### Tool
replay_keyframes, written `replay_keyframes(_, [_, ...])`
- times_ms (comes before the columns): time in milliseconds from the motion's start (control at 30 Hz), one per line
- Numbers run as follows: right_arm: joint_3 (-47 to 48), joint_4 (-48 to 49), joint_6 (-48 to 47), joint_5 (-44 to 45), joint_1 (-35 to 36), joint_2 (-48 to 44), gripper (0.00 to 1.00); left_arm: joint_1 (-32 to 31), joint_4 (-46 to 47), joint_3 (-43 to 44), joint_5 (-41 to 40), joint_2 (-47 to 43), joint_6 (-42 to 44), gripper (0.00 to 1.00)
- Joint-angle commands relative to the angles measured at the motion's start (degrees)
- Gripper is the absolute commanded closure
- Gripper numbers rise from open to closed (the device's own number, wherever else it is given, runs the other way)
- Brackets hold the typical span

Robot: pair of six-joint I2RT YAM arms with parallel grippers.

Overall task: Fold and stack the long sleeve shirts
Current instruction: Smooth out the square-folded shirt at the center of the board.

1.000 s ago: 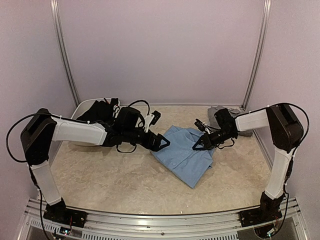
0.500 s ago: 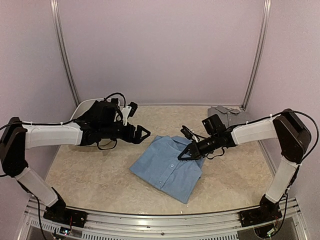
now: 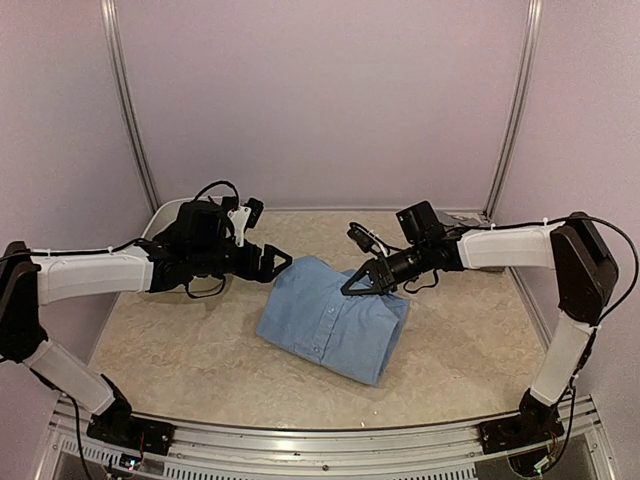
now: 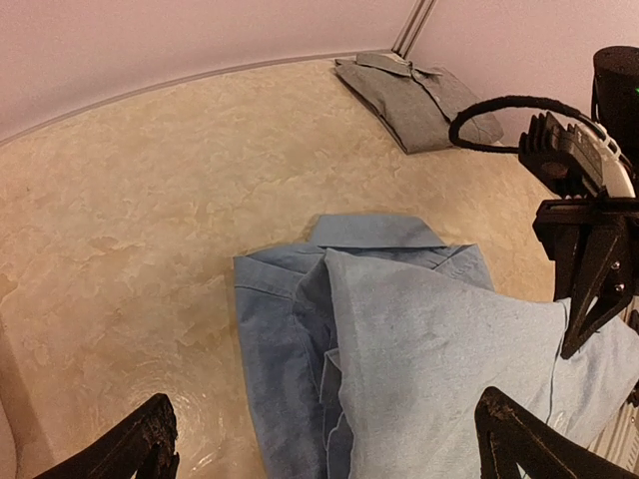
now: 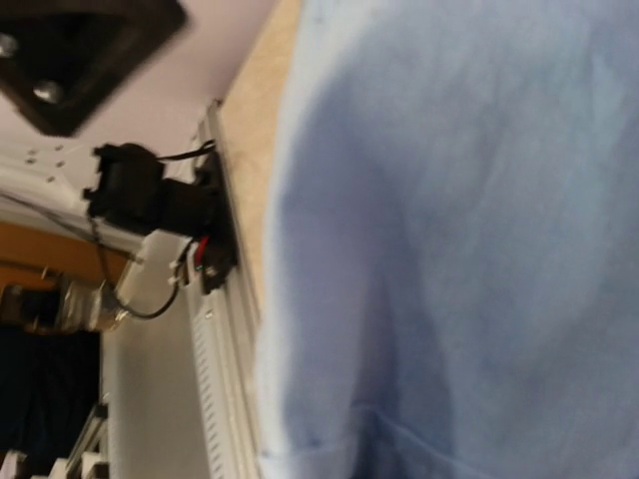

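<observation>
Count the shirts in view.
2. The light blue shirt lies mid-table, pinched by the right pincer; the grey shirt sits folded in the far right corner. The left arm may hide others.

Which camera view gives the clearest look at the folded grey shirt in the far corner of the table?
The left wrist view: the grey shirt lies folded, collar visible, almost wholly in view. The top external view shows only a sliver behind the right arm. The right wrist view misses it, filled by the light blue shirt.
</observation>
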Motion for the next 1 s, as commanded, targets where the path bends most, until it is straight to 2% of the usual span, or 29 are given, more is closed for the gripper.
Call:
replay_keyframes(0, [6.2,-6.3,-5.1,-6.2,-0.1,4.2,1.00,0.4,0.5,-0.6,0.3,-1.1,-0.4,0.01])
replay_keyframes(300, [12.1,-9.0,-9.1,-12.7,-5.9,12.8,1.00,0.5,-0.3,-1.1,0.0,-2.6,0.1,0.01])
replay_keyframes(433, [13.4,-6.6,-9.0,-16.9,-9.1,16.6,1.00,0.4,-0.2,-1.4,0.0,-3.2,0.0,0.01])
replay_keyframes(633, [19.7,-14.9,-15.4,-18.0,-13.0,22.6,1.00,0.2,-0.6,-1.4,0.3,-3.6,0.5,0.01])
replay_keyframes(967, [28.3,-23.9,-22.8,-18.7,-16.2,32.6,0.88,-1.1,-1.0,-0.1,0.9,-2.4,1.0,0.01])
